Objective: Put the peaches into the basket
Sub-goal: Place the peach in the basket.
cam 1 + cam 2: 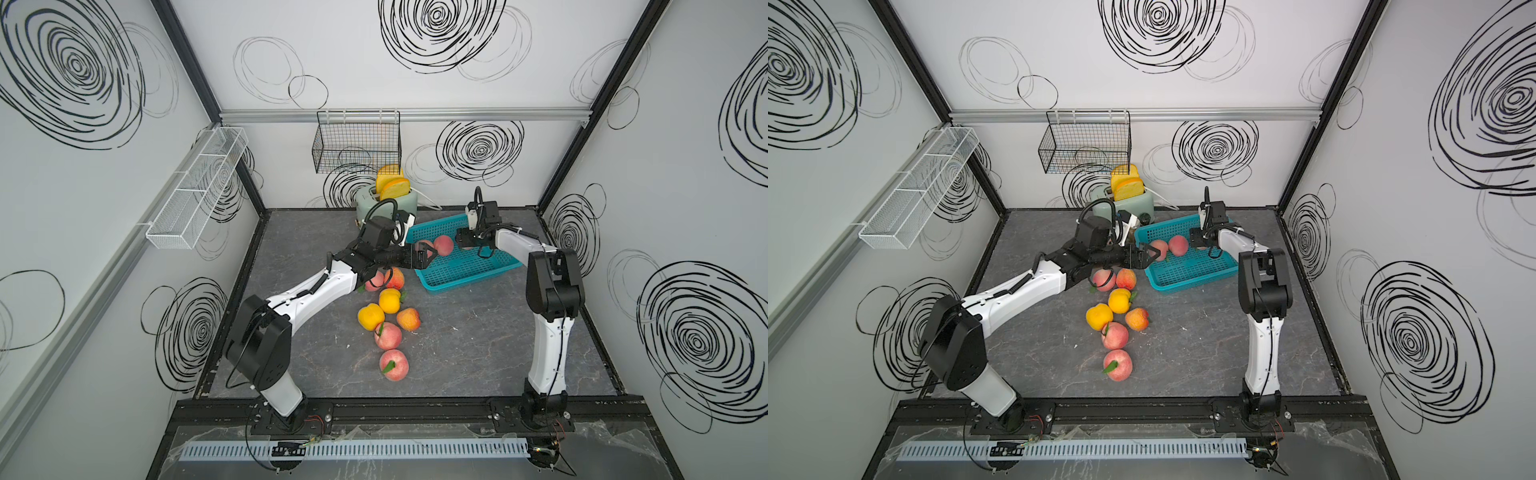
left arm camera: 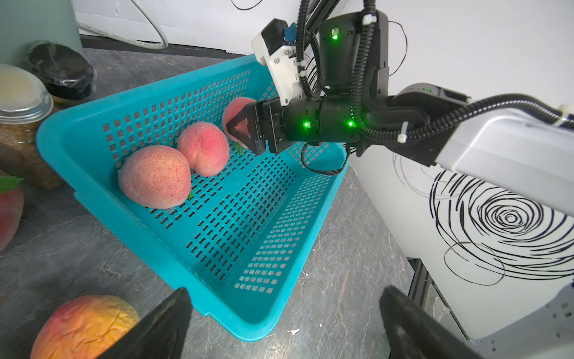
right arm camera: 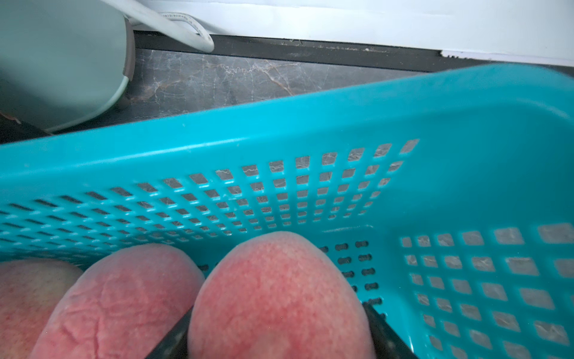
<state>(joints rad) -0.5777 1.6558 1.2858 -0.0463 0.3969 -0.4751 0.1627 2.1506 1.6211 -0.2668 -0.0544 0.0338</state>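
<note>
Peaches (image 1: 389, 300), seven loose on the bench (image 1: 457, 340) and three in the far-right basket (image 1: 465, 270), look light, soft and wrinkly, likely best pinched across the belly, as the right pincer (image 2: 236, 129) grips one peach (image 3: 279, 295) while the left pincer (image 1: 430, 253) hangs wide open, empty.

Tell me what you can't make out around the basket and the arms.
- The held peach: in both top views the right arm hides nearly all of it.
- Whether it rests on the basket floor: right gripper fingers and the right wrist view's bottom edge cover its underside.
- One table peach: partly under the left arm in a top view.
</note>
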